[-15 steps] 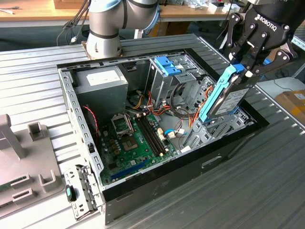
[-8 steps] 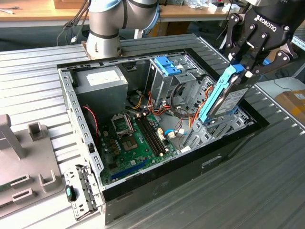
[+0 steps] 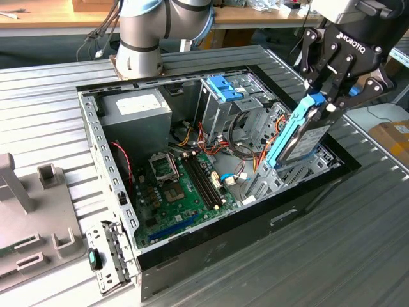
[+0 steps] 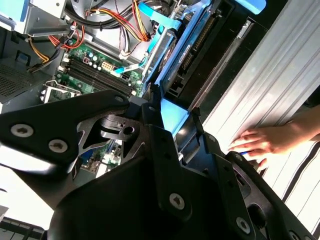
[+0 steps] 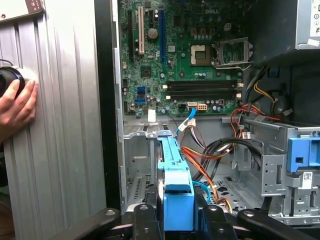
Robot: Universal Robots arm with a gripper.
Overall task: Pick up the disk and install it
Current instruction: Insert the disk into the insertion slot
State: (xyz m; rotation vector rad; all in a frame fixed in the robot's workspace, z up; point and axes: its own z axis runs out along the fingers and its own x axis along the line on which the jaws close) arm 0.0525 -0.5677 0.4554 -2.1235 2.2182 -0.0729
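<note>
The disk (image 3: 299, 137), dark grey metal in a light blue bracket, stands steeply tilted at the exterior view's right side of the open computer case (image 3: 108, 160). Its lower end sits down in the metal drive bay (image 3: 281, 179). My gripper (image 3: 327, 102) is shut on the disk's upper end, above the case rim. In the first wrist view the black fingers (image 5: 145, 212) clamp the blue bracket (image 5: 175, 175) from both sides. The second wrist view shows the gripper (image 4: 174, 117) on the same blue end, with the disk (image 4: 186, 50) reaching into the bay.
Inside the case are a green motherboard (image 3: 179, 185), a grey power-supply box (image 3: 137, 109), a tall metal cage with a blue latch (image 3: 225, 89) and loose cables (image 3: 255, 147). A person's hand (image 5: 15, 107) rests on the ribbed table beside the case. A grey fixture (image 3: 32, 217) stands at the exterior view's left.
</note>
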